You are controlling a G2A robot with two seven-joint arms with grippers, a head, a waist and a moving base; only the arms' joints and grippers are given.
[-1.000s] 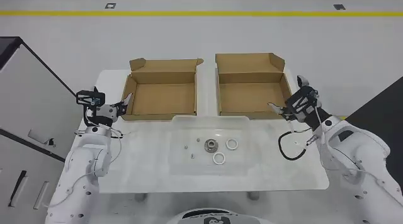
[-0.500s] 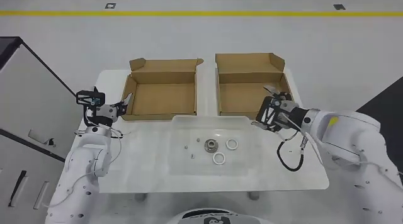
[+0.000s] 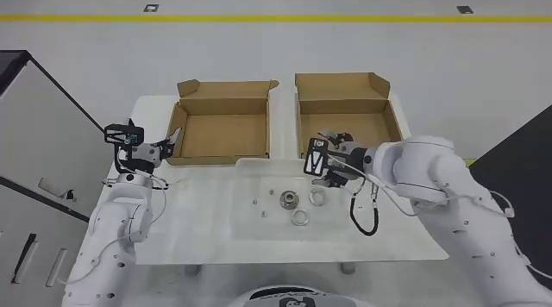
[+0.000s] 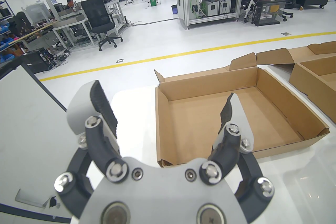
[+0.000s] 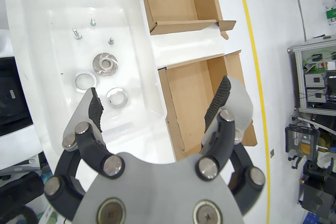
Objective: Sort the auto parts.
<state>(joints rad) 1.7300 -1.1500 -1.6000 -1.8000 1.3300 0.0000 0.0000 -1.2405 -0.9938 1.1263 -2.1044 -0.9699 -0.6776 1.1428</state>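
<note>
Pale grey floor with a yellow line [image 3: 276,18] runs beyond the far edge of your white tabletop [image 3: 207,238], so that side has open room. A grey slanted panel [image 3: 43,126] stands close beside the tabletop's left edge, near the left arm.

Two open cardboard boxes sit side by side along the far edge, a narrow gap between them. You can see the bare floor of both the left box [image 3: 220,134] and the right box [image 3: 345,130], and their flaps stand up at the back.

A clear tray [image 3: 285,163] lies just in front of the boxes, its far rim nearly touching their near walls. Its see-through walls are hard to trace from above.

Your left claw [image 4: 165,104] hangs released beside the left box's outer wall, jaws apart with nothing between them. Your right claw [image 5: 160,88] hovers over the tray's right end, just beside the right box's near wall, also spread wide and empty. Its arm covers part of the tabletop's right side.

All the auto parts lie on the tray floor: a metal hub [image 5: 105,64] near the middle, with two rings [image 5: 84,82] [image 5: 117,97] on its near and right sides. From above, the right claw's finger nearly touches the right ring. Three small bolts [image 5: 76,34] lie apart to the hub's left, mere specks from above.
</note>
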